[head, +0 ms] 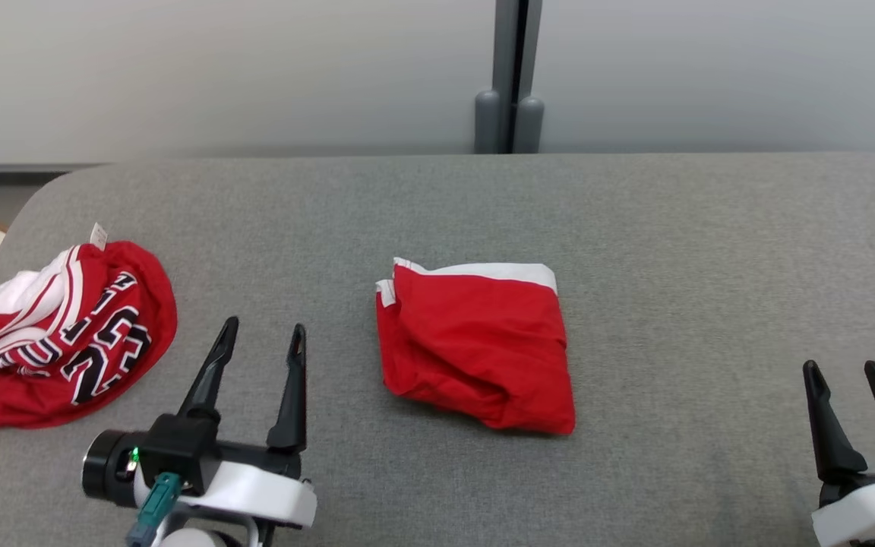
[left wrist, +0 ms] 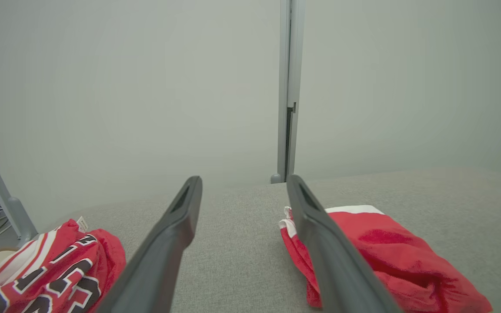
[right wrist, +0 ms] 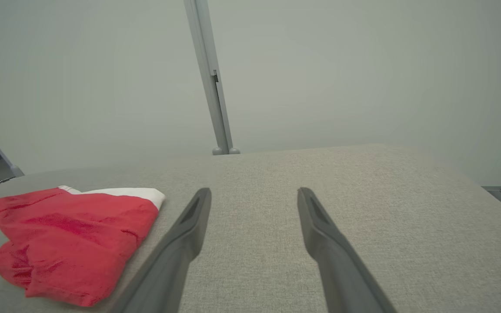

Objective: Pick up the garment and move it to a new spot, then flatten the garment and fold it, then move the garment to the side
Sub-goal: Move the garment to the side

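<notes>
Left gripper (head: 264, 327) hovers at the near left, fingers spread wide and empty. Right gripper (head: 842, 368) at the near right is the same, splayed and holding nothing. Between them, clear of both, the folded red garment with a white band (head: 475, 349) lies mid-surface on the grey fabric-covered table (head: 635, 228). A crumpled red jersey with black-and-white lettering (head: 65, 334) sits by the left edge.

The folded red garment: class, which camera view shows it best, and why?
The head view: the folded red garment lies whole and unblocked, seen from above. The left wrist view shows it low and partly behind a finger; the right wrist view shows it side-on at the left edge.
</notes>
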### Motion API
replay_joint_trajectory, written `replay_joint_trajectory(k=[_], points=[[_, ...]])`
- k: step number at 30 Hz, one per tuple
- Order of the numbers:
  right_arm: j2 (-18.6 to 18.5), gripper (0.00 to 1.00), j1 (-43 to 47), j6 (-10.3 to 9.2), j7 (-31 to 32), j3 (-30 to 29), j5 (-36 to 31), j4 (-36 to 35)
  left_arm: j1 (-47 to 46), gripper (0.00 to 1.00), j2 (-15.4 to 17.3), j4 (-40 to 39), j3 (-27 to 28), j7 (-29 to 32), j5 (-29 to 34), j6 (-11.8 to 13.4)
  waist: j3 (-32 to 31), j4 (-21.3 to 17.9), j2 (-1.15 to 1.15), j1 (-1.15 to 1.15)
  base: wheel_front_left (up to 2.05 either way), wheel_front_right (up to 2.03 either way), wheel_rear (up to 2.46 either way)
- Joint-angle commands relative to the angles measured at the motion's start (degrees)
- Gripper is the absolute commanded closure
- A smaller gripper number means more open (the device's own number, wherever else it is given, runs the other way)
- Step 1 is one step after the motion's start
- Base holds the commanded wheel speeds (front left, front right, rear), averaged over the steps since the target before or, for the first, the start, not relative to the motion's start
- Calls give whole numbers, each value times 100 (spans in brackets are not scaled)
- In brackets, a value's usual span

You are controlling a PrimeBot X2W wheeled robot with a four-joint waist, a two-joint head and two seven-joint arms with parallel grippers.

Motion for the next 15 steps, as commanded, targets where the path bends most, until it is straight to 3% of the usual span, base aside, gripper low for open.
replay_joint_trajectory(k=[1,7,15], points=[[-57,0,-152,-1,24,12,43,100,-143,0,-20,-34,-24,-42,31,-1,226,221,0,0,0,0,0],[-121,0,-885,-1,-1,336,119,877,-694,0,-240,-24,-292,-147,139,-67,793,772,0,0,0,0,0],[206,0,-1859,-1,193,1349,336,1937,-1118,0,-417,159,-450,-289,126,-95,1215,1196,0,0,0,0,0]])
